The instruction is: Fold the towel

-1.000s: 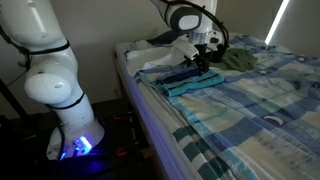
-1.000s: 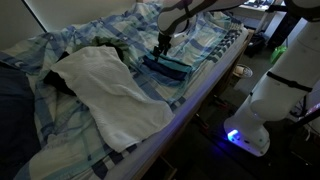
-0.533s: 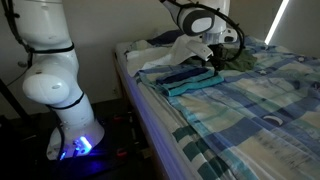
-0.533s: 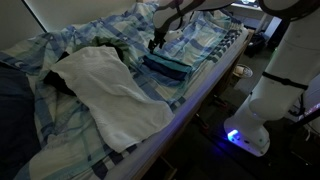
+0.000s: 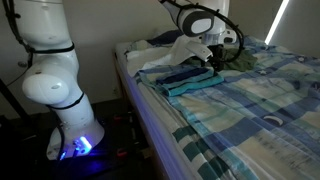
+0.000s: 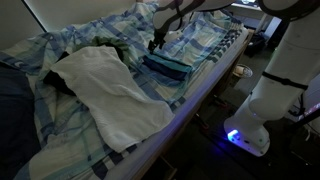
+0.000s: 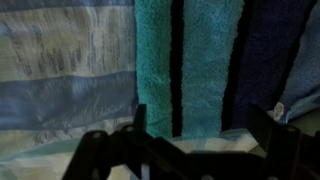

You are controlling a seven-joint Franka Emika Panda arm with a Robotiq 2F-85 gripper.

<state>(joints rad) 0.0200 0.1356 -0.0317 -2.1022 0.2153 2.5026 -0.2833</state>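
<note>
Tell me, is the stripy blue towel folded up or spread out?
Folded. The striped towel lies as a small layered stack on the bed in both exterior views.

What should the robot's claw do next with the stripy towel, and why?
Probably come straight down and pinch an edge of the striped towel. The gripper hangs above it, and in the wrist view its fingers are spread open with nothing between them, so it likely needs a hold on the cloth before it can fold anything.

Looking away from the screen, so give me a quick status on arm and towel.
Gripper open, empty, over the towel. Towel lies on the bed, partly folded. White cloth beside it, not blocking.
</note>
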